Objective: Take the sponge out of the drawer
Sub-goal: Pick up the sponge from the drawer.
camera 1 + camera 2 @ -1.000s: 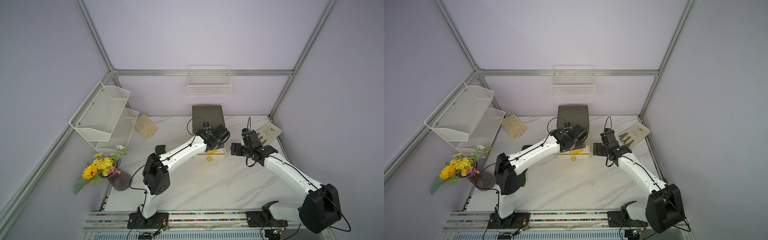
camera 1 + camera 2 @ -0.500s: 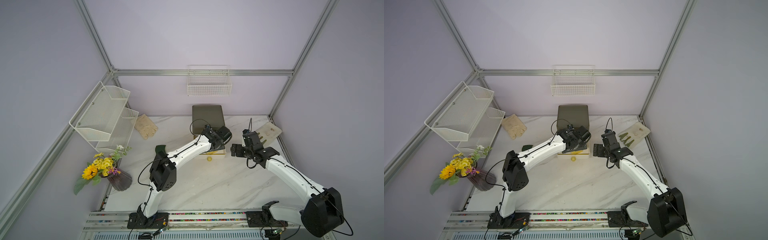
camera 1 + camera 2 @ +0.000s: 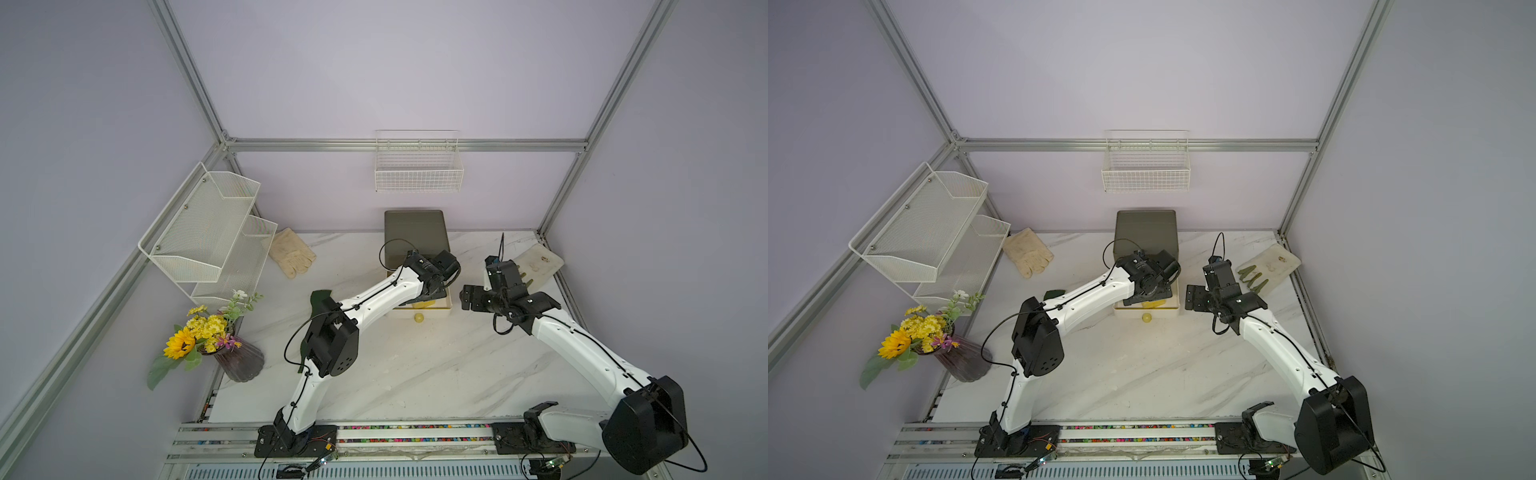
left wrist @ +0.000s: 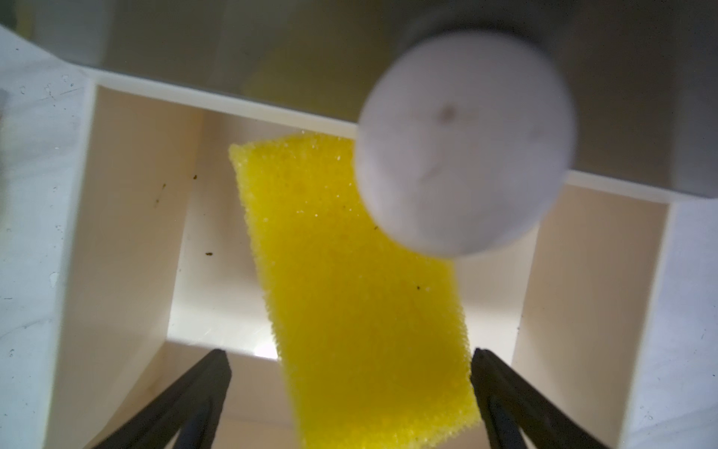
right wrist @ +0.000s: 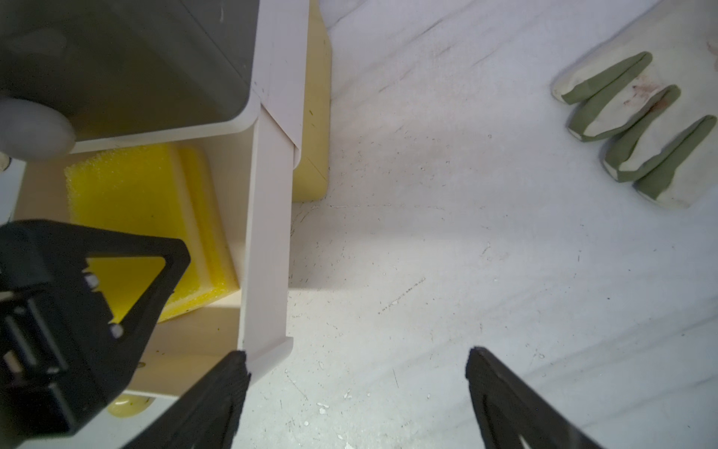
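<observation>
The yellow sponge lies flat inside the pulled-out cream drawer. The right wrist view shows the same sponge against the drawer's side wall. My left gripper is open above the sponge, one finger on each side of its near end and neither touching it. In both top views the left gripper covers most of the drawer. My right gripper is open and empty over the table, just right of the drawer.
A dark cabinet sits above the drawer, with a pale round knob overhanging the sponge. A green-fingered glove lies to the right and a white glove to the left. Also here are a flower vase, a mesh rack and a wall basket.
The left arm's elbow has swung to the right while its gripper stayed over the drawer. The right gripper has barely moved beside the drawer. Both grippers have stayed open.
</observation>
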Robot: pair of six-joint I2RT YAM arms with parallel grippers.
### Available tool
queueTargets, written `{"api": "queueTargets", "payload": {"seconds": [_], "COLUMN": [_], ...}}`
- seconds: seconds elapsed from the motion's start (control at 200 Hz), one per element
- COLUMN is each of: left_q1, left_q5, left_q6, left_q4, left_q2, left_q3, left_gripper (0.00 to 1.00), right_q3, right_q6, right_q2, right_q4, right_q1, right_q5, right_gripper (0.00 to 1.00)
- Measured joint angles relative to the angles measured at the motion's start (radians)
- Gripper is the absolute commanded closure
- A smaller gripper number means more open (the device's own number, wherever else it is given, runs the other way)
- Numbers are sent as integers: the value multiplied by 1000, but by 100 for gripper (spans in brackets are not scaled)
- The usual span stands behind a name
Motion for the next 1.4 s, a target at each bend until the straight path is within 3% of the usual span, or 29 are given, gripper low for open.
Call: {"api": "queueTargets", "payload": {"seconds": [0.98, 1.4], "left_q1": [5, 6], "left_q5": [0, 2], "left_q6": [15, 15], "left_q4": [-5, -8], "left_q2": [-12, 44], "left_q3": [10, 104], "left_gripper": [0, 0], "right_q3": [0, 0], "right_q6": [-22, -38], "right_q2": [27, 27], "right_q4": [23, 31], "right_q1": [0, 0], "right_q5": [-30, -31], "right_gripper": [8, 8]}}
